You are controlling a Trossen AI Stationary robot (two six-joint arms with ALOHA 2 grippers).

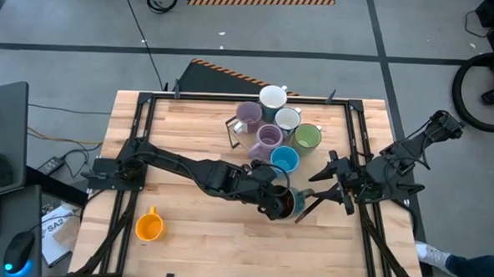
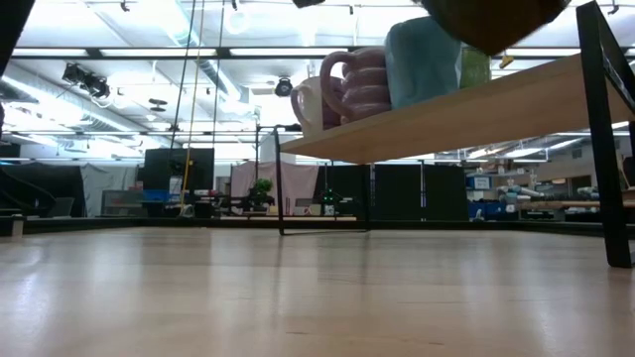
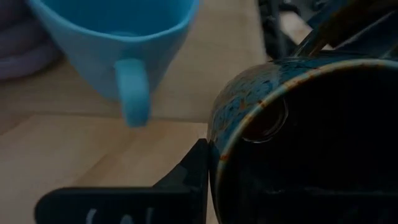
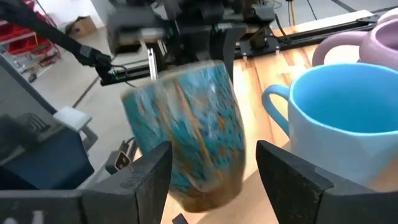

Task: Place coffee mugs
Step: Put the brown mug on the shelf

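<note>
A dark blue-and-brown speckled mug (image 1: 286, 204) hangs in the air near the table's right side, by the blue mug (image 1: 284, 159). My left gripper (image 1: 274, 198) is shut on it. My right gripper (image 4: 214, 171) is open, its fingers just short of the dark mug's body. Several mugs, white (image 1: 273, 98), lavender (image 1: 248, 115), green (image 1: 307, 138) and blue, stand upright on a raised wooden shelf (image 2: 446, 114). An orange mug (image 1: 149, 226) stands on the table at the near left. My left gripper holds the dark mug by its wall at the rim (image 3: 214, 146). One finger (image 3: 186, 183) lies against the outside of the wall; the other is lost in the mug's dark inside. The mug is lifted clear of the table, roughly upright, its bottom (image 2: 486, 20) above shelf height.
The shelf stands on thin metal legs (image 2: 281, 178) over the table's far middle, with open room beneath it. Black rails (image 1: 360, 135) run along the table's left and right sides. Bare wood lies at the near middle (image 1: 226, 238).
</note>
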